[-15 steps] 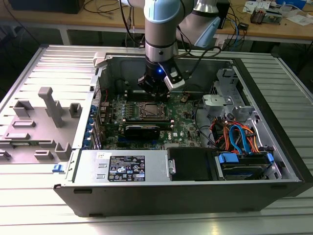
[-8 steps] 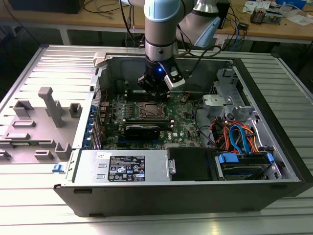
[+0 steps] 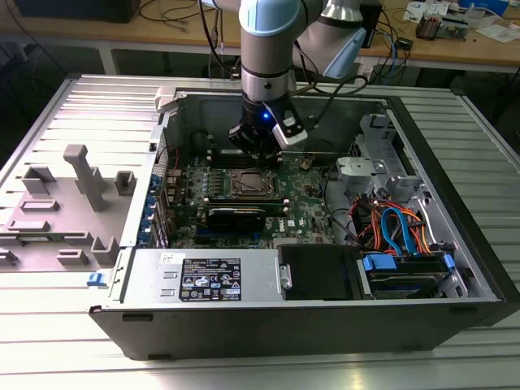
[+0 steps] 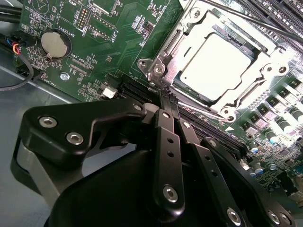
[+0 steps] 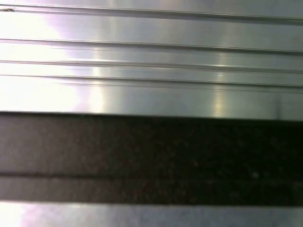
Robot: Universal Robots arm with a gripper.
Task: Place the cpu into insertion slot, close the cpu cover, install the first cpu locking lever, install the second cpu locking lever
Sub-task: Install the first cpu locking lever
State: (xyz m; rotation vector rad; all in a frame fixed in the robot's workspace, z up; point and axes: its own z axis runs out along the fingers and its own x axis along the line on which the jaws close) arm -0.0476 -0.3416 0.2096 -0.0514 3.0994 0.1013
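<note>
Slatted metal table [image 3: 49, 349]: lies beneath and all round the work, just below my gripper [image 3: 258, 158]. Open computer case [image 3: 244, 325]: rests on its side on that table, and my arm reaches down into it. Green motherboard [image 3: 302, 210]: lies flat on the case floor directly under the gripper. Gripper condition: clenched. In the second wrist view the black fingers [image 4: 166, 142] are pressed flat together, with their tips low over the board. Insertion slot [image 3: 232, 184]: just ahead of the fingertips, its nearest corner almost touching them. Cpu cover [image 4: 203, 21]: lies down flat over the slot, its silvery frame surrounding the chip. Cpu [image 4: 215, 64]: seated in the slot, its pale metal top showing through the cover's window. A thin metal lever rod [image 4: 203, 112] runs along the socket edge nearest my fingers; I cannot tell whether it is latched. A round coin battery [image 4: 55, 42] sits on the board, well off to one side of the gripper.
</note>
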